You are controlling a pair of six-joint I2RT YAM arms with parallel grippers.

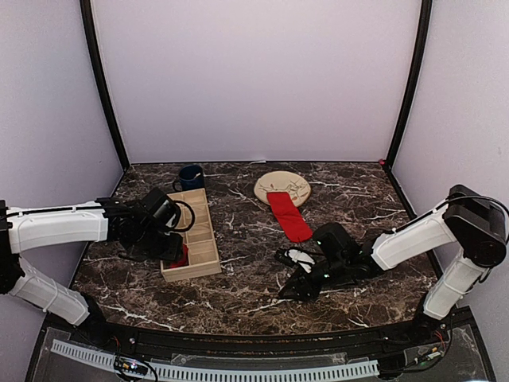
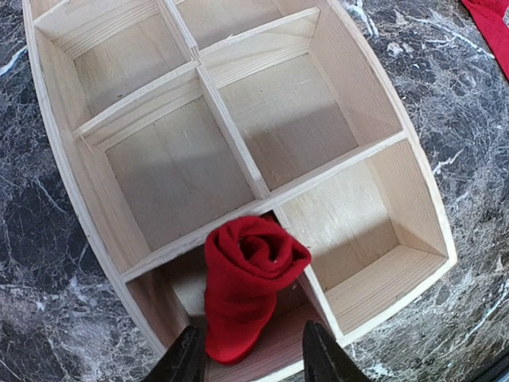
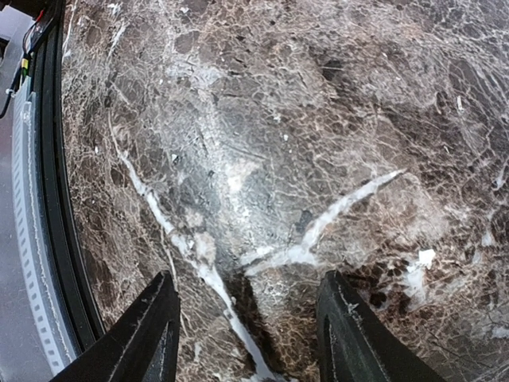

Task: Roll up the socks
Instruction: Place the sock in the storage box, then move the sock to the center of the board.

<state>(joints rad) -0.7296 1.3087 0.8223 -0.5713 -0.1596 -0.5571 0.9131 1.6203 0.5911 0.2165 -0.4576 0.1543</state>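
Two socks: one rolled, one flat
Left gripper: jaws apart, not clamped
Rolled sock: upright between its fingers, in nearest wooden tray compartment
Flat sock: well ahead of right gripper, far end on plate
Right gripper: jaws wide, nothing between, above marble table

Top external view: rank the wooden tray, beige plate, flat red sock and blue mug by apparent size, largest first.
1. wooden tray, clearly largest.
2. beige plate and flat red sock: too close to rank; the sock overlaps the plate's near edge.
3. blue mug, smallest.
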